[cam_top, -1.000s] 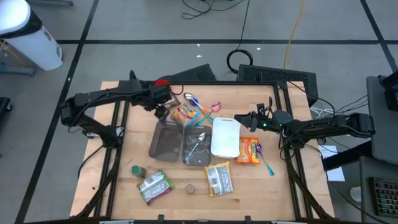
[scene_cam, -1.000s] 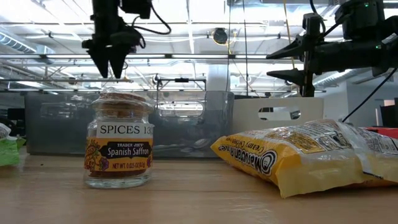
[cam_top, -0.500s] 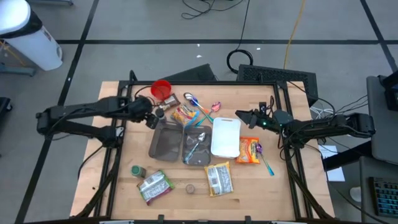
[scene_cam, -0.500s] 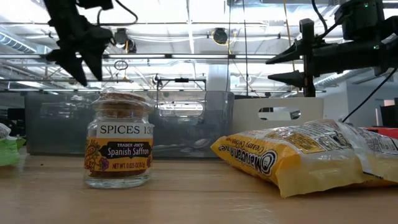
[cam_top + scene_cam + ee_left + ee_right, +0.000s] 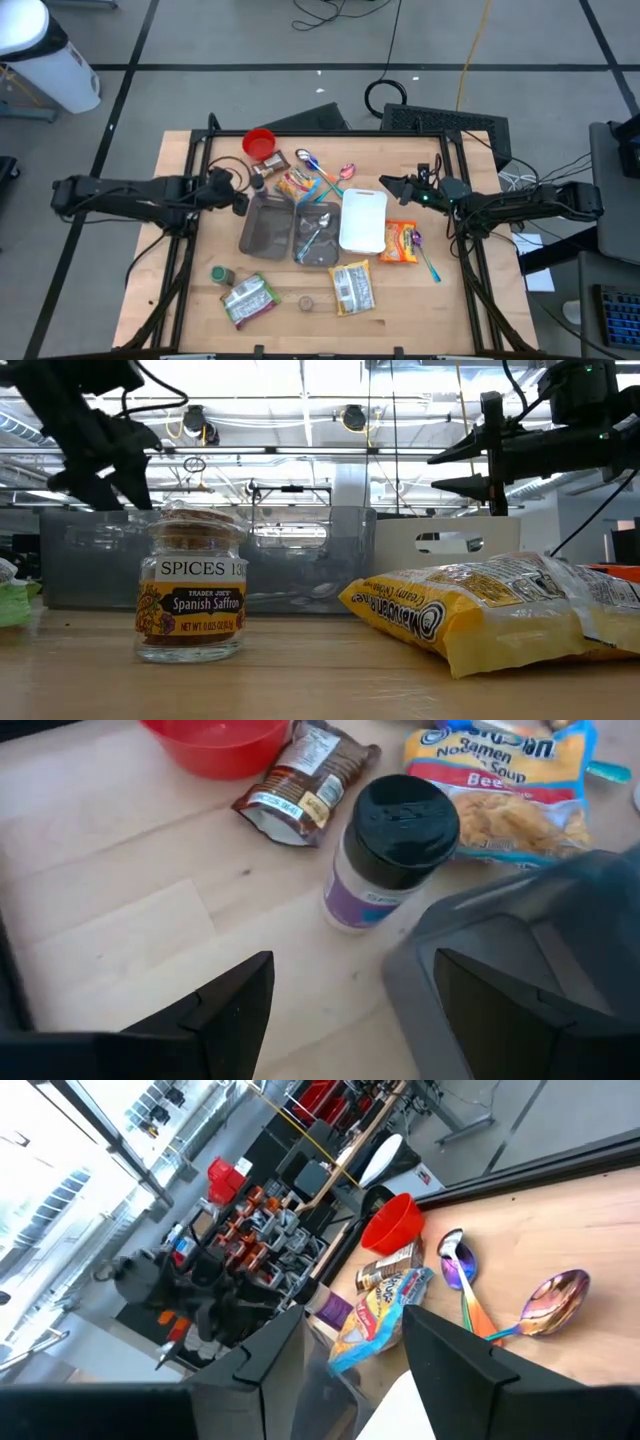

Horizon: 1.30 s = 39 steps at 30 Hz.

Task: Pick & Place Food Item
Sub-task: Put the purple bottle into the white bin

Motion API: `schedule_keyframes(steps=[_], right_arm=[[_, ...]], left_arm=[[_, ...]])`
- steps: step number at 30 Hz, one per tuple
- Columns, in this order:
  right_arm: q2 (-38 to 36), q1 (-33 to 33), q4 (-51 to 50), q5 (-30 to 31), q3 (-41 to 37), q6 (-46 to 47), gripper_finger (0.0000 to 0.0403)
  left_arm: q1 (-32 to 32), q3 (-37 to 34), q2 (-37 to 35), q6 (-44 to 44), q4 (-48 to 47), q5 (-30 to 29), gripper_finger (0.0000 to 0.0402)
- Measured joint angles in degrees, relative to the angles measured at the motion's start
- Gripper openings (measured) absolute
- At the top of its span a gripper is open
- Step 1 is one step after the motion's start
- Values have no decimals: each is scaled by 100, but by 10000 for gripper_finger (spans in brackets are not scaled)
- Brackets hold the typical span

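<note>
Left gripper (image 5: 350,970) is mine to drive here. It hangs low over the bare wood at the left of the table, fingers spread wide with nothing between them.

Just beyond the fingertips on one side is the corner of the grey tray (image 5: 520,950). I take that for the drop-off, so I don't want to knock it on the way in.

Straight ahead is the black-lidded jar (image 5: 390,845), upright, purple label, standing just beside that tray corner. It's the food item best lined up with me, so I'm reading it as the pick, though the task doesn't say which one.

To do this well I'd centre the jar in the gap and come in level at label height, below the lid. Closing on the round body looks safest, because a pinch on the lid edge could tip it.

Past the jar lies a brown packet (image 5: 305,780), close but not touching as far as I can tell. The noodle soup packet (image 5: 505,795) is off to the other side, and the red bowl (image 5: 215,735) is farthest.

Right gripper (image 5: 385,184) waits at the far end of the white container (image 5: 362,225), fingers apart and empty.
</note>
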Motion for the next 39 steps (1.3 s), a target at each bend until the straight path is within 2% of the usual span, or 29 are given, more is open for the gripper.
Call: schedule_keyframes(steps=[8,14,19,26,31,39], right_arm=[[0,2,-3,126,0,220,164],[0,4,-6,470,0,349,164],[0,2,-5,747,0,399,164],[0,2,-6,762,0,452,164],[0,13,-3,1030,0,470,164],[0,13,-2,1049,0,520,164]], left_arm=[[-614,-599,10,-422,759,-816,282],[-865,-776,12,-377,855,-880,282],[-1018,-781,12,19,882,-947,282],[-1036,-781,12,554,1134,-1232,282],[-939,-781,12,1129,1608,-1204,282],[-545,-781,12,1554,1724,-1176,282]])
